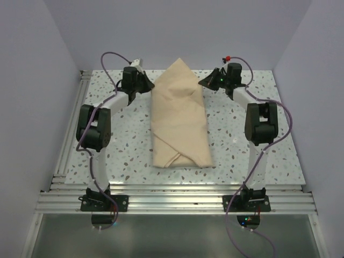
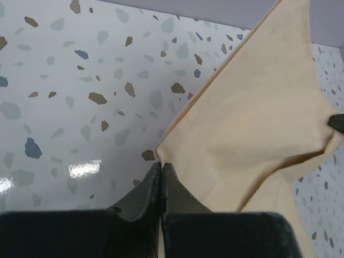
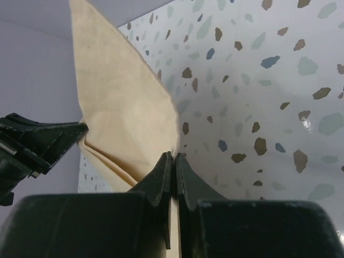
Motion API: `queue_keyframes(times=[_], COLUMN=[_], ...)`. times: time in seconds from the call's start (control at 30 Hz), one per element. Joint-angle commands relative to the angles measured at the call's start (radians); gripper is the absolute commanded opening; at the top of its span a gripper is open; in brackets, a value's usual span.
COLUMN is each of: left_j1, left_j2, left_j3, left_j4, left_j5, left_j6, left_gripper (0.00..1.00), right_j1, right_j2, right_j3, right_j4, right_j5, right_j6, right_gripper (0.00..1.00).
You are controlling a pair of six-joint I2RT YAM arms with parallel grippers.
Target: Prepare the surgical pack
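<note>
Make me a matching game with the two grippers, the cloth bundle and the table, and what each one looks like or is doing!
Things:
1. left gripper
2. right gripper
3. surgical pack
4. table

Matches:
A. white with coloured speckles
B. tan and folded
C. shut on the pack's right far edge
D. shut on the pack's left far edge

Pairs: 1-D, 2-C, 3-B, 4-A

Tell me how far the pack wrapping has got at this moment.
Done: the plain tan cloth bundle already has its sides and near end folded over on the speckled table. In hand: the left fingers and right fingers are shut on the cloth's far corners. Left: the far pointed flap is not yet folded over the bundle.
</note>
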Motion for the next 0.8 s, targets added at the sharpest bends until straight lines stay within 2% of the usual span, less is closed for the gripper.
queue_keyframes(times=[0.0, 0.37, 0.77], left_j1=[0.000, -0.055, -0.165], left_j2=[-0.161, -0.465, -0.723], left_j3=[-0.093, -0.354, -0.438], left_j4=[0.058, 0.001, -0.183], left_j5=[0.022, 0.016, -0.076], left_j6=[-0.004, 0.016, 0.067], left_gripper=[0.00, 0.00, 0.00], right_j1=[0.000, 0.000, 0.000], right_j2=[-0.159, -0.478, -0.797], right_j3=[-0.102, -0.379, -0.586], right_j4=[0.078, 0.032, -0.118], right_j5=[-0.045, -0.049, -0.012], right_j6=[0.004, -0.052, -0.152], right_gripper=[0.00, 0.00, 0.00])
